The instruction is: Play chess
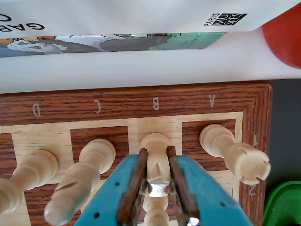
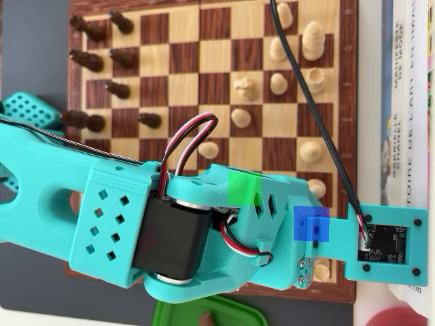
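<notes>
In the wrist view my gripper has its two brown-padded fingers on either side of a pale wooden knight, and both pads touch it. The knight's base is over the light square in column B, on the wooden chessboard's first row. It is not lifted. A pale rook stands to its right, a pale bishop to its left. In the overhead view my teal arm covers the board's lower part and hides the jaws and the knight.
Dark pieces stand at the board's upper left in the overhead view, pale pieces along its right side. Books lie just beyond the board edge. There is a red object at the corner and a green container beside the board.
</notes>
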You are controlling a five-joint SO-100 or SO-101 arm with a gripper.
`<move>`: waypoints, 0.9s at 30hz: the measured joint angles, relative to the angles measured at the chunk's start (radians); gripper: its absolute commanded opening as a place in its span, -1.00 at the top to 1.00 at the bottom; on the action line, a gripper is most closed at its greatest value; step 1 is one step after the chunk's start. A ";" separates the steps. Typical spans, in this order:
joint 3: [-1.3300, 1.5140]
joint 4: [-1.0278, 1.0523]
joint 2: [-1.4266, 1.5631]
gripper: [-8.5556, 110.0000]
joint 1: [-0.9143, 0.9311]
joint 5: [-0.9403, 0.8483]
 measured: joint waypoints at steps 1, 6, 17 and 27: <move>0.000 0.000 0.000 0.79 0.000 0.000; 0.000 0.000 0.000 0.79 0.000 0.000; 0.038 0.000 0.067 0.79 0.000 0.000; 0.112 0.000 0.178 0.78 0.000 0.000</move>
